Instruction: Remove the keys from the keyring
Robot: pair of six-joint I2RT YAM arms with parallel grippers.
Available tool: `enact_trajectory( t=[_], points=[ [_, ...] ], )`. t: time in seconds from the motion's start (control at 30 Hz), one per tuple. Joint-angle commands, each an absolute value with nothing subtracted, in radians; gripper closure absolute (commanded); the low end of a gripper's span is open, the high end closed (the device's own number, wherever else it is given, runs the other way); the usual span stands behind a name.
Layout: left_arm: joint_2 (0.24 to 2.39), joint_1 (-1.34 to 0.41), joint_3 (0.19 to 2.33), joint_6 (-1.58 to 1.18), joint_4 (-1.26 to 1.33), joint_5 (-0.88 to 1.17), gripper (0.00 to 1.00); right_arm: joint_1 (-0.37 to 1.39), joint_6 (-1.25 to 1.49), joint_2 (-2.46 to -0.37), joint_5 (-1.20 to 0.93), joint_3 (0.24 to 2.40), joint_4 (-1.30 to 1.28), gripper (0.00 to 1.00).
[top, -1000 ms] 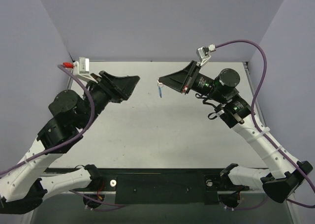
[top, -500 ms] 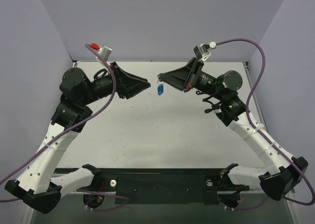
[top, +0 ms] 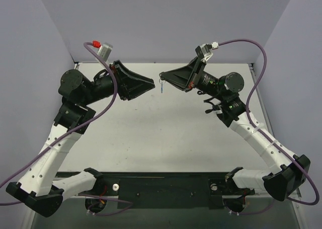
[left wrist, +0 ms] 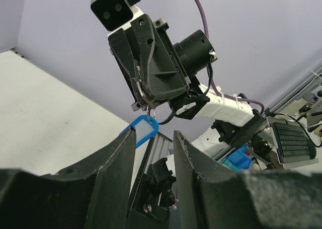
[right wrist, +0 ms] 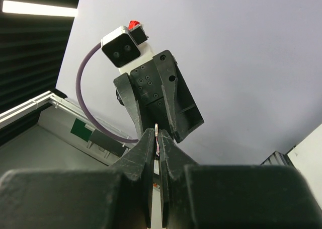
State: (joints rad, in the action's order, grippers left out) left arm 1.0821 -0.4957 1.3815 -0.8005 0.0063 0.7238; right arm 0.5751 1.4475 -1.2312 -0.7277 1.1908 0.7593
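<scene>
Keyring [left wrist: 149,106]: clamped in right gripper [right wrist: 156,135] jaws, blue tag [left wrist: 140,130] dangling.
Left gripper [left wrist: 153,134]: jaws apart, near, not touching.
Keys: not discernible.
Technique: pinch metal only, avoid the tag.

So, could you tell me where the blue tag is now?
In the top view, the blue tag hangs above the far middle of the table, below the ring pinched by the right gripper, the open left gripper just to its left.
</scene>
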Motion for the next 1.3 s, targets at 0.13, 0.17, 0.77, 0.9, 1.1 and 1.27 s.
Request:
enact_trajectory(
  t=[0.13,0.17,0.77,0.9,1.1,1.27],
  points=[
    [1.112,-0.508,1.390,-0.824,0.084,0.712,0.57,0.587,1.450,-1.241,-0.712,1.196,0.874,1.00],
    [1.115,-0.511,1.391,-0.824,0.083,0.706,0.58,0.588,1.445,-1.243,-0.712,1.197,0.871,1.00],
    [1.140,-0.557,1.414,-0.813,0.069,0.660,0.76,0.607,1.405,-1.253,-0.707,1.209,0.827,1.00],
    [1.140,-0.564,1.414,-0.810,0.066,0.644,0.88,0.609,1.399,-1.252,-0.712,1.210,0.816,1.00],
    [1.146,-0.575,1.425,-0.824,0.051,0.609,1.00,0.615,1.361,-1.238,-0.707,1.197,0.770,1.00],
    [1.147,-0.584,1.445,-0.839,0.022,0.562,1.00,0.617,1.249,-1.204,-0.695,1.201,0.622,1.00]
  ],
)
